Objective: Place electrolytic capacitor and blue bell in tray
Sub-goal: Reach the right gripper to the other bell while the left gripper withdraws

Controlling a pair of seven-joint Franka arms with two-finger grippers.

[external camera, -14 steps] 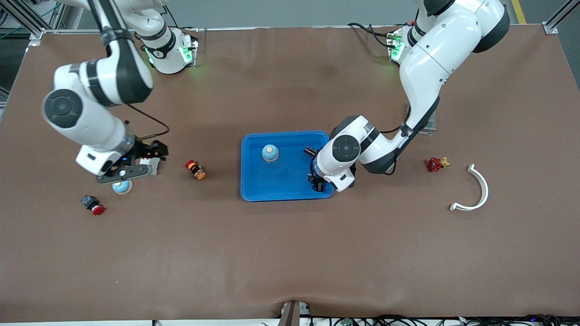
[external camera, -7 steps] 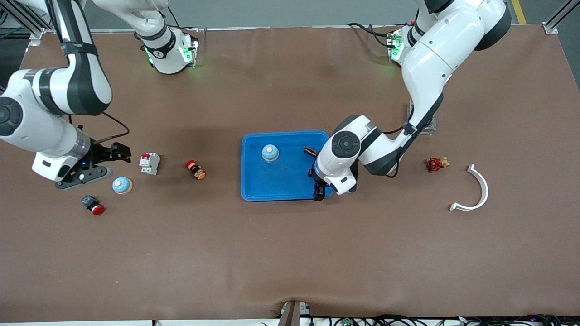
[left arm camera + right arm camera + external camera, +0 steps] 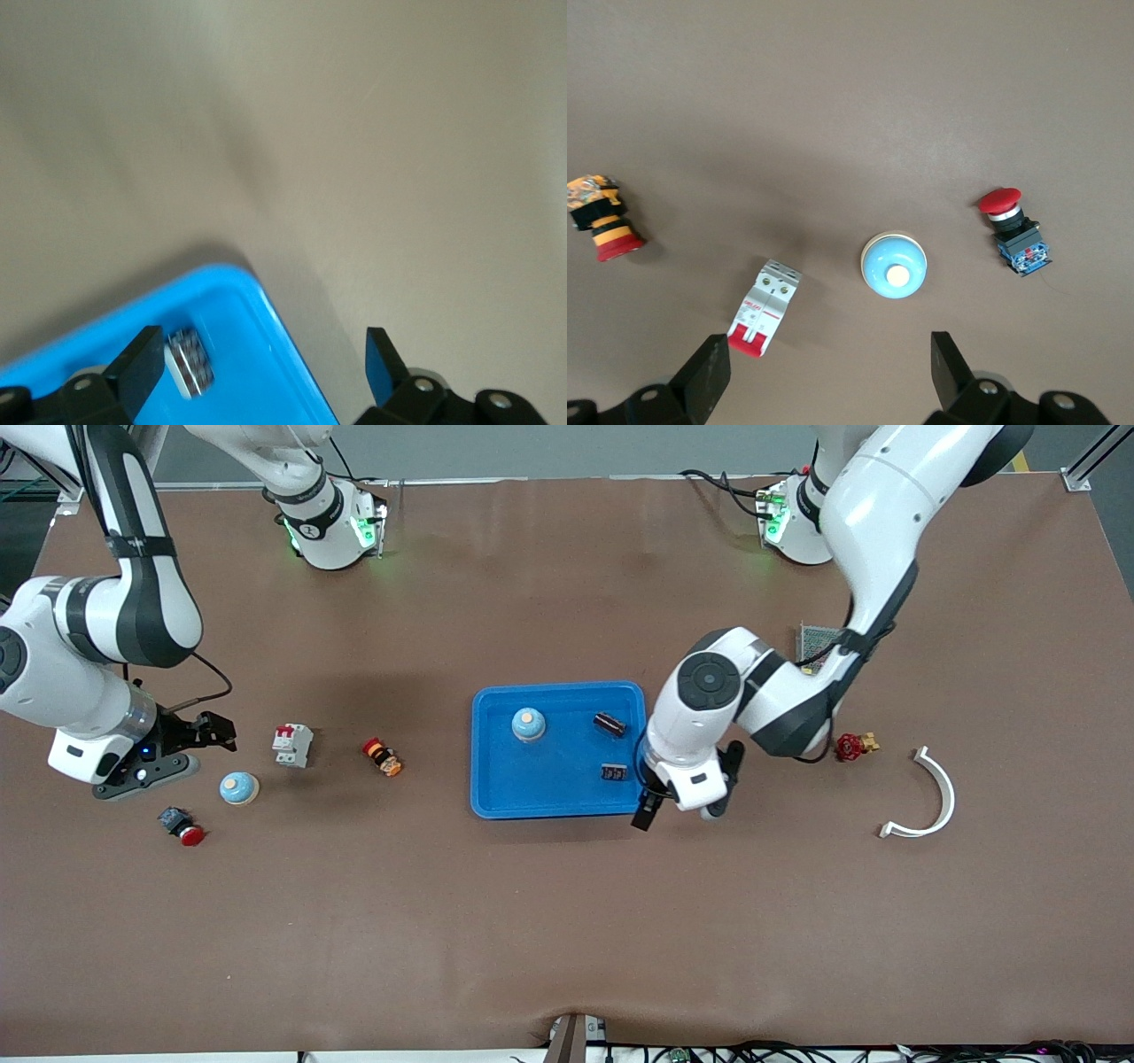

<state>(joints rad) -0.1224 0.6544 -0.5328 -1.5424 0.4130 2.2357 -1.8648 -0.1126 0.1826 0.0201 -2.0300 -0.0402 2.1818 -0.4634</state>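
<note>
Change: since a second ago our left gripper [image 3: 678, 806] has drawn off the tray [image 3: 496, 797], fingers apart, empty, over the table by the tray's corner; our right gripper [image 3: 164, 748] has pulled away toward its table end.
Meaning: we judge both task things delivered.
Capacitors: one electrolytic capacitor [image 3: 612, 771] lies in the tray near our left gripper; a second capacitor [image 3: 609, 724] lies farther back.
Blue bell: blue bell [image 3: 528, 724] sits in the tray.
Right gripper: fingers apart, empty, waiting.
Right wrist only: shows a second bell [image 3: 894, 265], breaker [image 3: 764, 308], red button [image 3: 1013, 232] from above.
</note>
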